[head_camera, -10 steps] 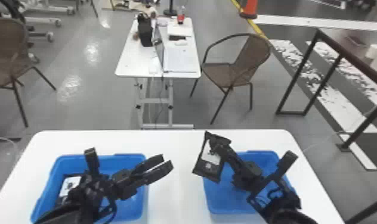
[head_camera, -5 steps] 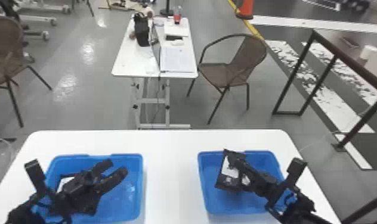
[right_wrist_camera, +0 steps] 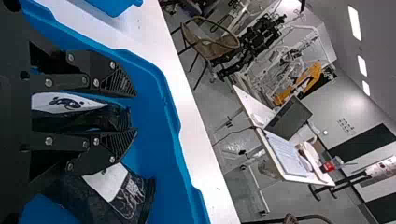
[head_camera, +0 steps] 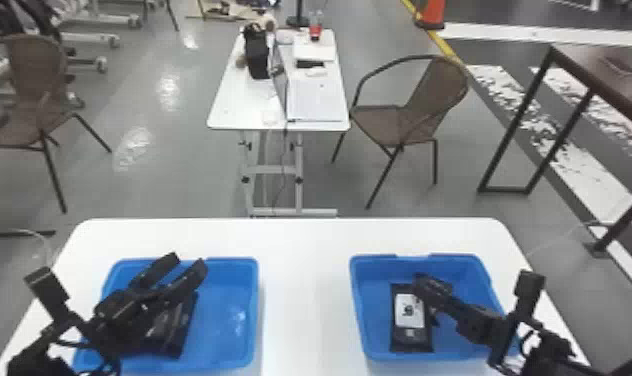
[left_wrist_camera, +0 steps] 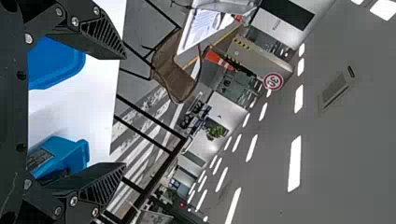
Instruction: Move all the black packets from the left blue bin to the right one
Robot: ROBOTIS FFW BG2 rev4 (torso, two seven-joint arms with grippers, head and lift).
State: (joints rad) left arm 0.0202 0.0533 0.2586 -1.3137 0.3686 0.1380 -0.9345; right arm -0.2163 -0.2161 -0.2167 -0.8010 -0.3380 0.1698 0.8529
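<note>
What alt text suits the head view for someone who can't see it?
On a white table, the left gripper hangs open above a blue bin holding at least one black packet; the right gripper is at a white-labelled black packet in a second blue bin. Behind stand another table and a brown chair.

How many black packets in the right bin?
2 visible in the right bin: one packet between the fingers of the right gripper, another packet beside them. More may be hidden underneath.
</note>
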